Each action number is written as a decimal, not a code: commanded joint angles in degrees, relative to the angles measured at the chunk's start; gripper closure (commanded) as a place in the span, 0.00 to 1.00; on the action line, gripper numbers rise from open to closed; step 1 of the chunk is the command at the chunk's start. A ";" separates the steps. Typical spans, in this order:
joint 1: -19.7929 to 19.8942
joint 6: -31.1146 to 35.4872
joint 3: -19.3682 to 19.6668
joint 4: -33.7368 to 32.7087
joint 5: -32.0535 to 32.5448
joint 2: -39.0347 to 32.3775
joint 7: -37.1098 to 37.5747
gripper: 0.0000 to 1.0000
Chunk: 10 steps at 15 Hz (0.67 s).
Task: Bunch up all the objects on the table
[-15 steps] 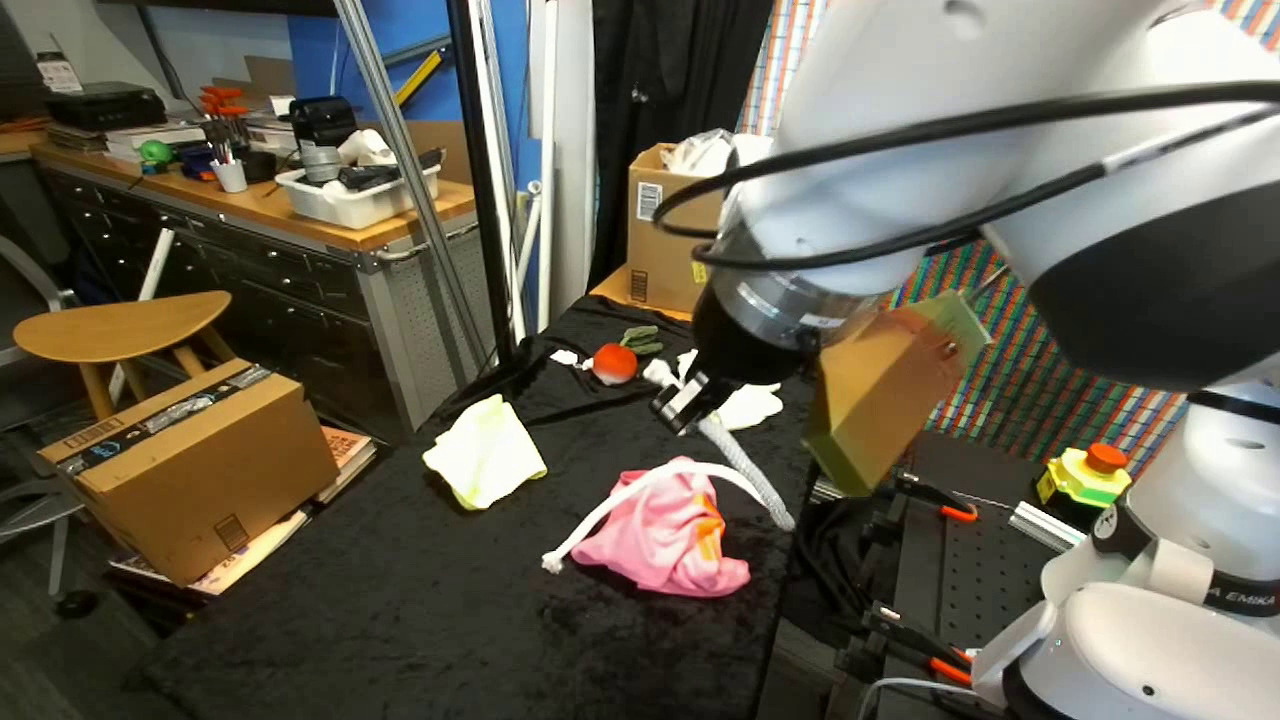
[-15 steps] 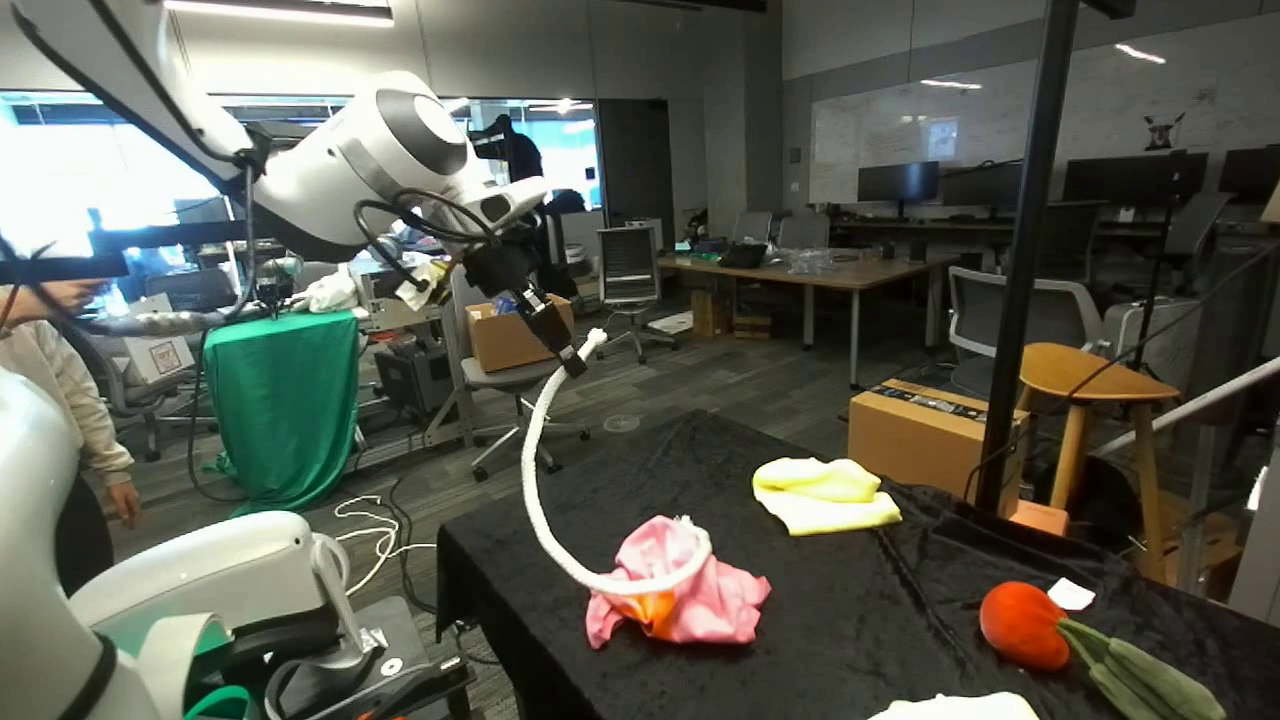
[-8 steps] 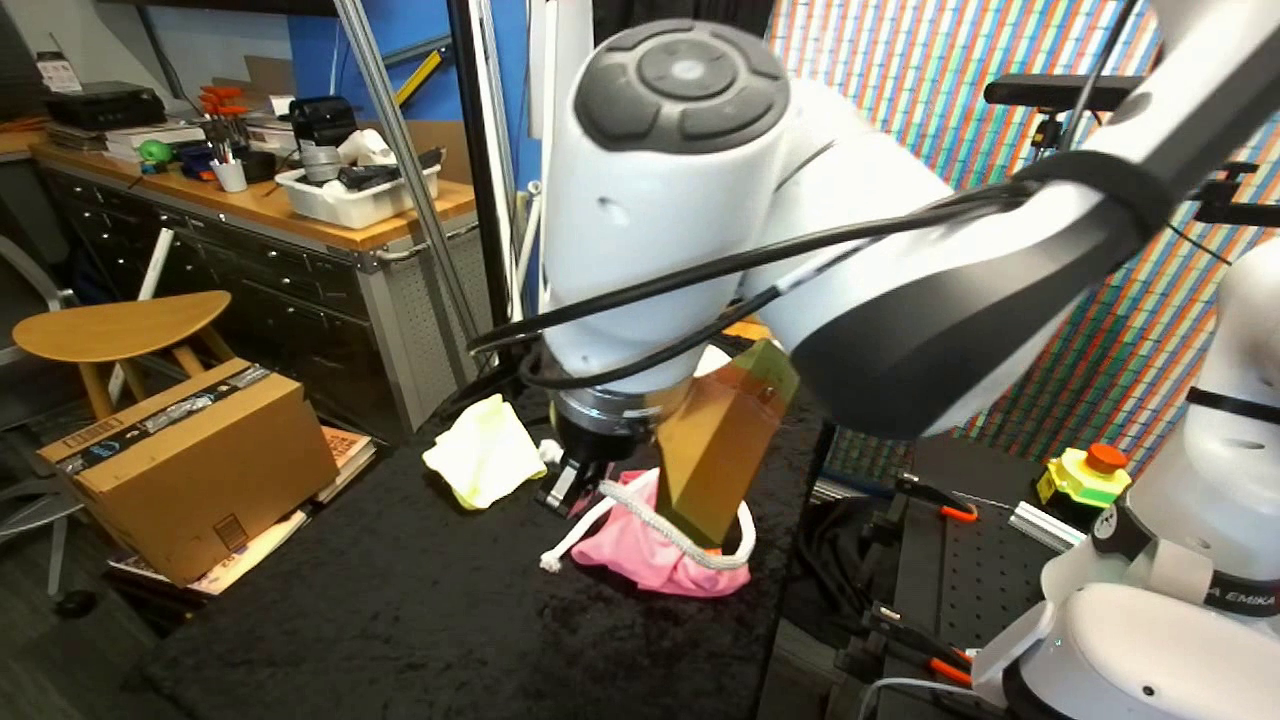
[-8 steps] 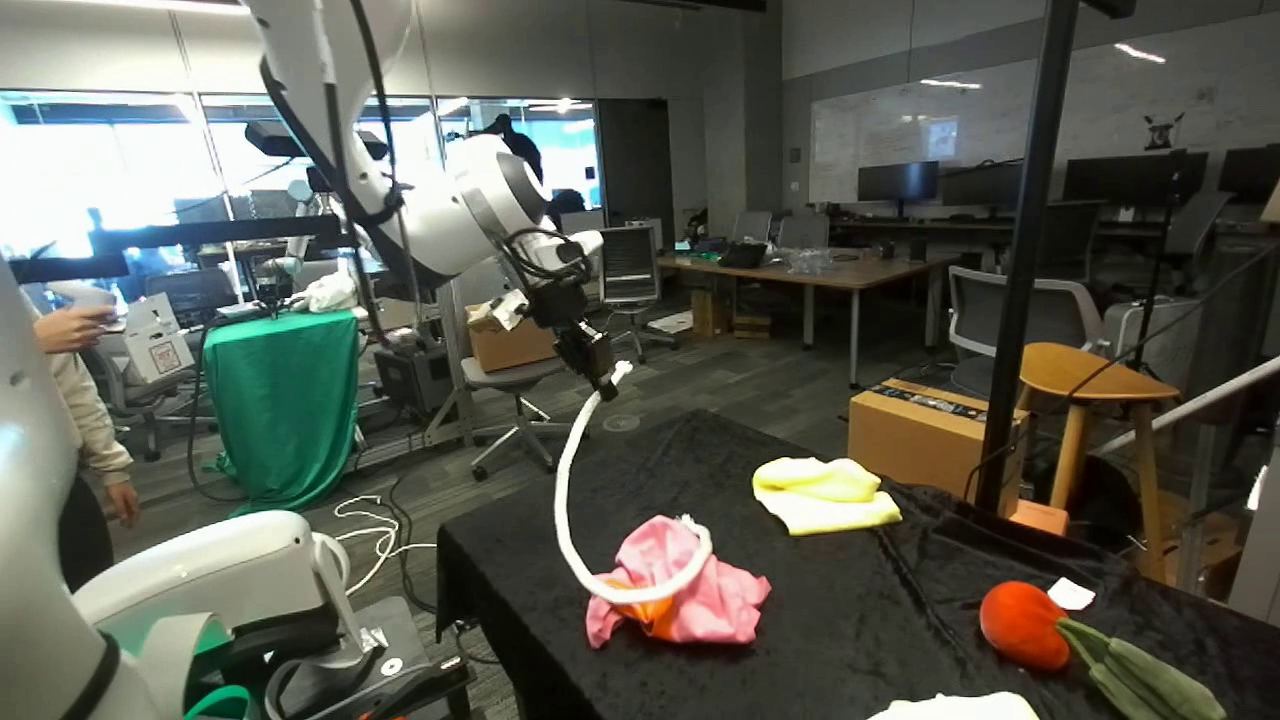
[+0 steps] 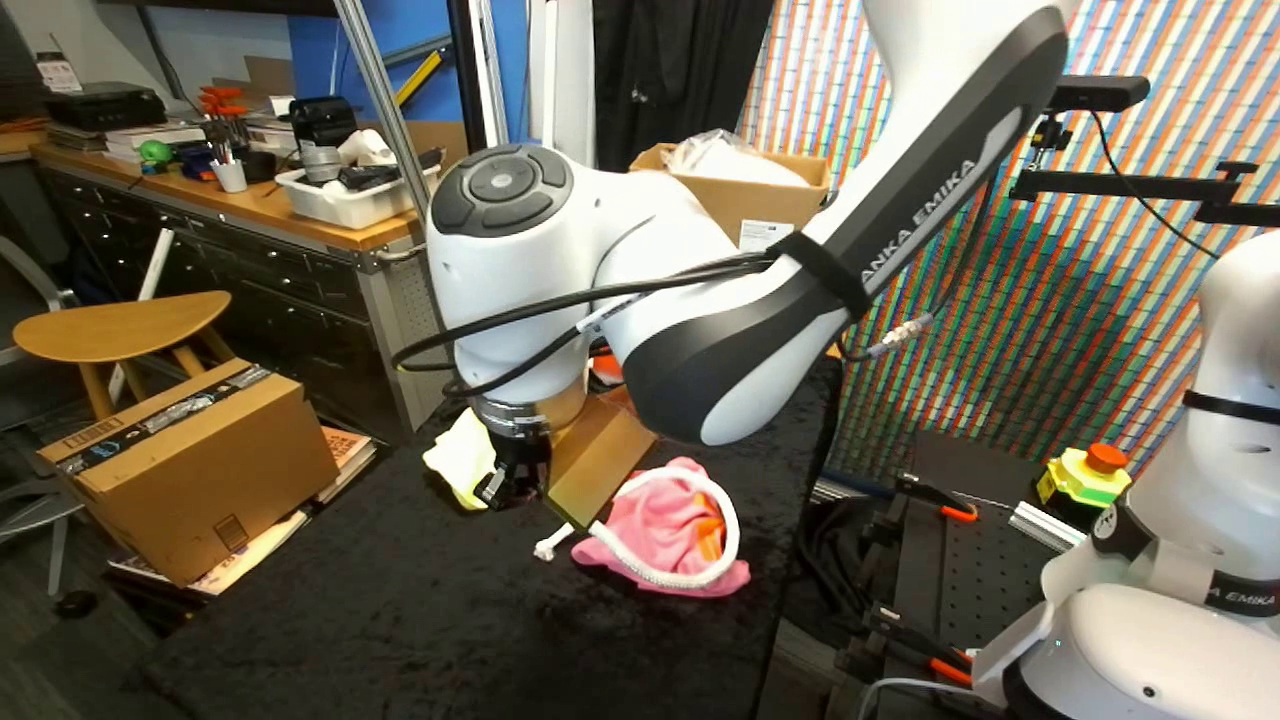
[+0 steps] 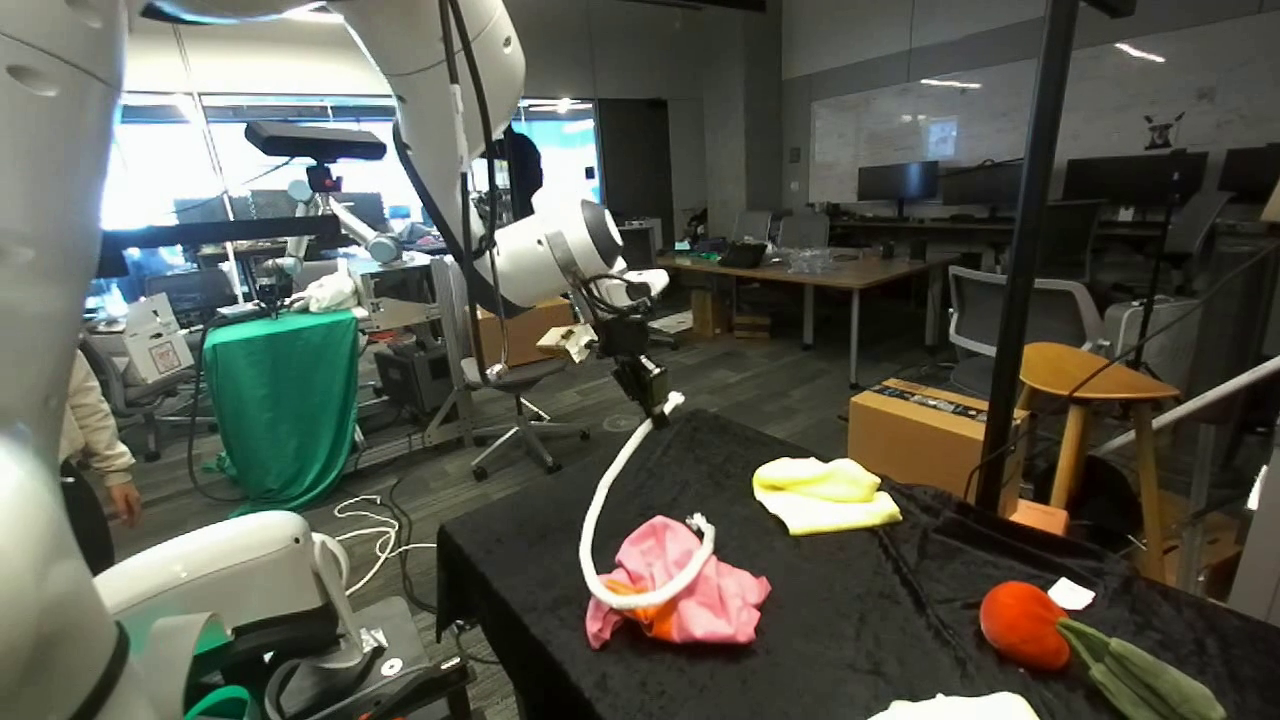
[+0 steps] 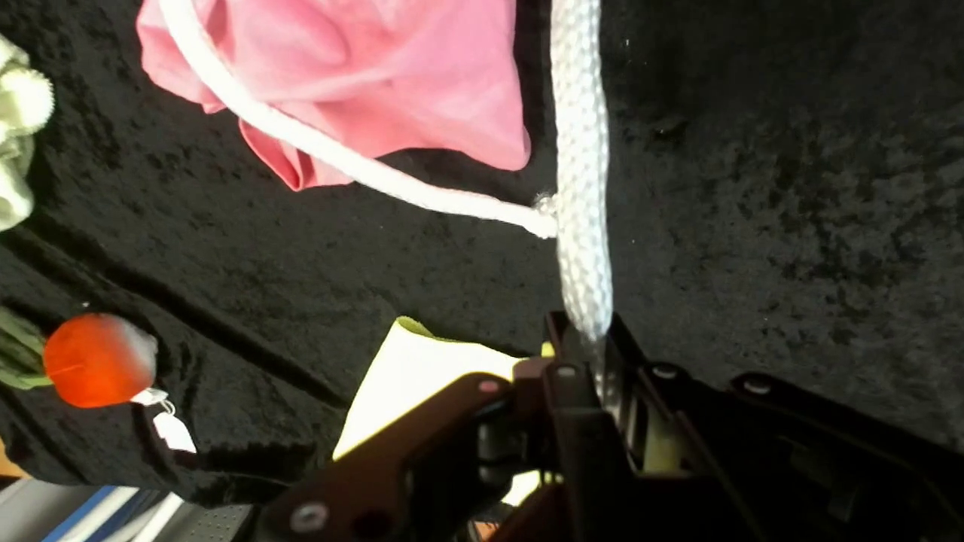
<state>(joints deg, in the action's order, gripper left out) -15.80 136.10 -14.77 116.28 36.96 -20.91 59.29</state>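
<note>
White rope (image 7: 581,150): is hanging from the end effector (image 6: 660,415), a short stub sticking out past the grip, and is curving down into a loop lying over the pink cloth (image 6: 715,605); in an exterior view its far end (image 5: 544,549) is pointing past that cloth toward nine o'clock.
End effector: is pinching the white rope, its jaws standing almost together with only the rope between them; it is hovering above the table (image 6: 860,620), and in an exterior view is sitting toward ten o'clock of the pale yellow cloth (image 6: 825,500).
Pink cloth: is lying crumpled on the table, an orange patch (image 5: 711,538) showing within the loop in an exterior view.
Pale yellow cloth: is lying folded and apart from the pink cloth, the end effector partly covering it in the wrist view; in an exterior view the red-orange item (image 6: 1020,625) is resting toward its four o'clock.
Red-orange item: is resting well apart from the pink cloth, green leaf-like strips (image 6: 1140,672) spreading from it; a white tag (image 6: 1070,594) is lying just beside it.
White cloth (image 6: 955,709): is lying at the lower edge of an exterior view, toward seven o'clock of the red-orange item.
Cardboard box (image 6: 925,440): is standing beyond the table.
</note>
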 commanded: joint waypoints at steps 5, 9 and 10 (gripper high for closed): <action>-1.26 1.95 9.21 -1.16 -9.11 -4.75 2.13 0.97; -0.02 3.99 11.88 0.51 -15.34 -7.14 2.22 0.97; 0.14 4.42 12.31 0.82 -16.96 -7.67 2.05 0.97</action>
<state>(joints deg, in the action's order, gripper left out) -15.77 138.02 -3.88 116.17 24.26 -27.36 60.94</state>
